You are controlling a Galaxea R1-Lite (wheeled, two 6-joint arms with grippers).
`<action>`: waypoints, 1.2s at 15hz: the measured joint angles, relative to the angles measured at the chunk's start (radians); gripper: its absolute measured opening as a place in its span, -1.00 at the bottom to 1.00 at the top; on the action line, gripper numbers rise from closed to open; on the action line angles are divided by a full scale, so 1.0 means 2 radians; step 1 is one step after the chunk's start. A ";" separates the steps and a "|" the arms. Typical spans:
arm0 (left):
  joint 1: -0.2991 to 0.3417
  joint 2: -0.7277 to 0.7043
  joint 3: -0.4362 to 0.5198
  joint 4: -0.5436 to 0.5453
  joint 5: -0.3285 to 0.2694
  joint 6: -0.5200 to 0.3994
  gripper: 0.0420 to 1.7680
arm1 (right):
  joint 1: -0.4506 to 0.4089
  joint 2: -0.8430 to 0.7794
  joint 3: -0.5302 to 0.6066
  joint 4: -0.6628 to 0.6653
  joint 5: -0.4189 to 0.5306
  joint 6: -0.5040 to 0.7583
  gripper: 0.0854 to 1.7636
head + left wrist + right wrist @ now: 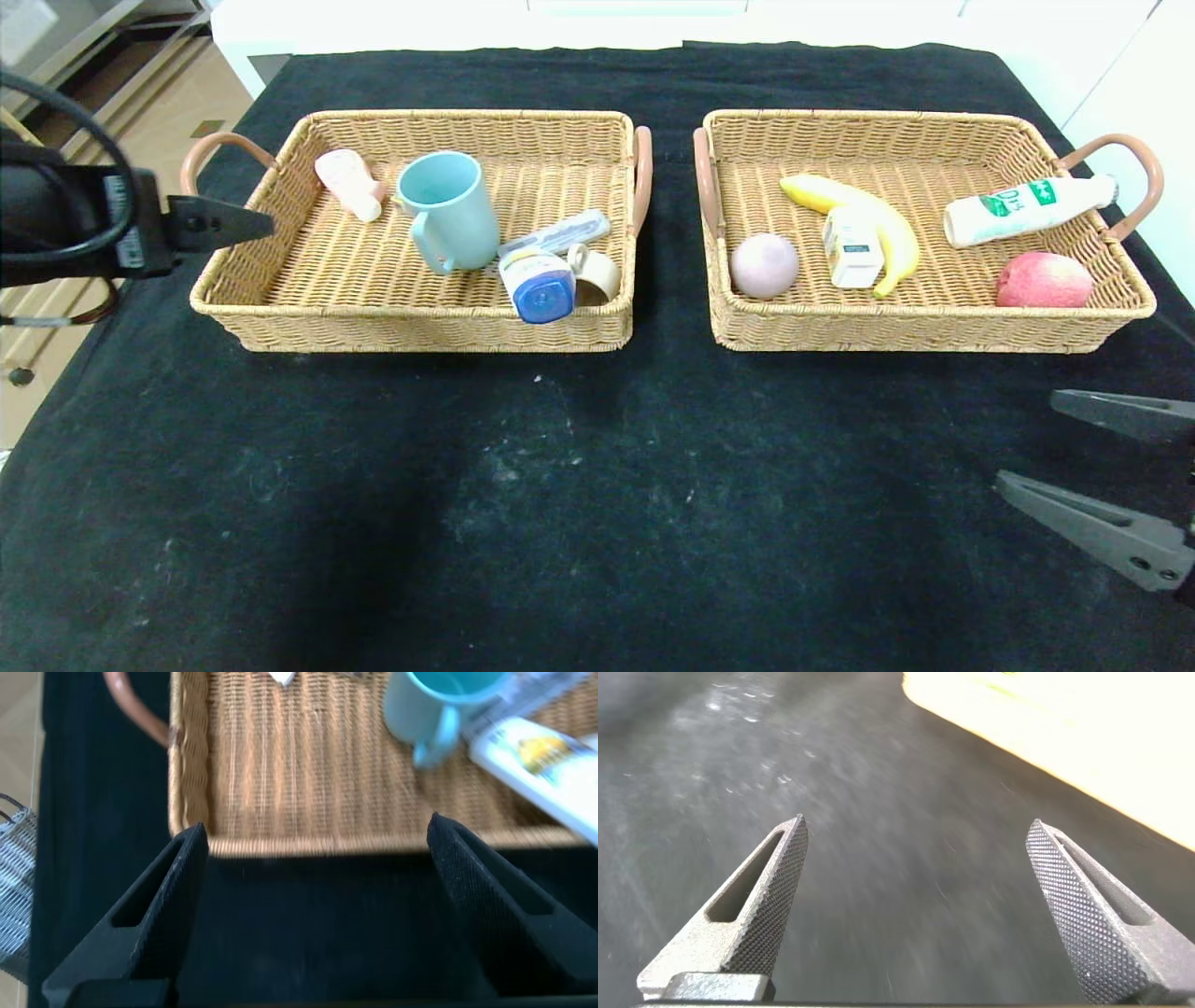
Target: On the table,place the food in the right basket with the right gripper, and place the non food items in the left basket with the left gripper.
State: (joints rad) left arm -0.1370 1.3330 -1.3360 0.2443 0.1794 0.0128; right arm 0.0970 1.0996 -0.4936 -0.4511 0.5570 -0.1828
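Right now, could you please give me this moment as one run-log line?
left gripper: open, empty | right gripper: open, empty | left basket: non-food | right basket: food

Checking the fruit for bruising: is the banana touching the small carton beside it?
Touching. In the head view the small carton overlaps the banana with no gap between them in the right basket.

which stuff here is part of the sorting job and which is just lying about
Part of the job:
left basket holding mug, pink bottle, blue-capped bottle, tape roll
right basket holding banana, apple, round fruit, milk bottle, small carton
left gripper, right gripper, both open

Lying about:
black cloth
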 joint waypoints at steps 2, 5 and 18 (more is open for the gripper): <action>-0.010 -0.084 0.052 0.025 0.007 0.001 0.92 | -0.033 -0.065 -0.035 0.130 0.000 0.000 0.94; -0.009 -0.212 0.085 0.108 0.002 0.002 0.93 | -0.067 -0.175 -0.099 0.316 -0.004 0.001 0.94; 0.075 -0.574 0.129 0.325 -0.157 0.046 0.94 | -0.049 -0.482 -0.048 0.485 -0.101 0.028 0.94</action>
State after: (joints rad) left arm 0.0123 0.1847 -1.0777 0.8947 -0.1351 0.1047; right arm -0.0019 0.1355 -0.5887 0.5194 0.3555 -0.1260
